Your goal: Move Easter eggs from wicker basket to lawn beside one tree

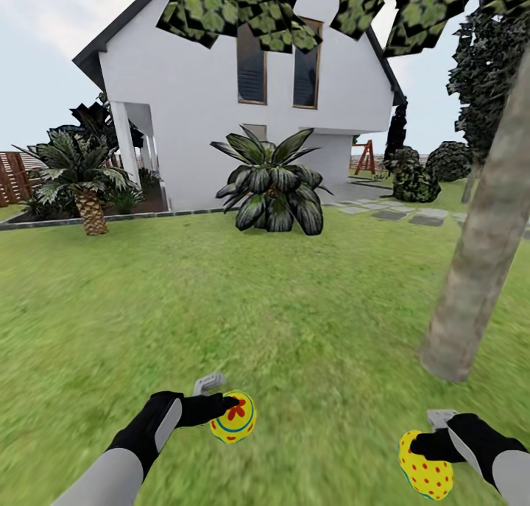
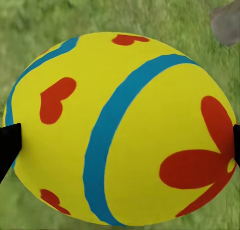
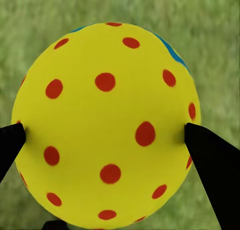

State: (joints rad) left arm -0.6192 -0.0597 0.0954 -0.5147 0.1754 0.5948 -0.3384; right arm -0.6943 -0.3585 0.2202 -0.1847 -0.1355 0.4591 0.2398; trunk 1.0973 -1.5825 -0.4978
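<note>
My left gripper (image 1: 230, 412) is shut on a yellow Easter egg (image 1: 234, 418) with a red flower and blue stripe; close up this egg (image 2: 120, 127) sits between both black fingertips. My right gripper (image 1: 421, 447) is shut on a yellow Easter egg (image 1: 425, 466) with red dots, and in the right wrist view this egg (image 3: 105, 125) is pinched between the black fingers (image 3: 212, 165). Both eggs hang above the lawn (image 1: 221, 307). The tree (image 1: 482, 248), a grey-brown trunk, stands just ahead on the right. The wicker basket is out of view.
A white house (image 1: 243, 94) stands ahead with a broad-leaved shrub (image 1: 274, 186) in front and a short palm (image 1: 85, 179) at the left. Stepping stones (image 1: 390, 213) and dark bushes (image 1: 416, 182) lie at the right back. Open grass stretches between me and the house.
</note>
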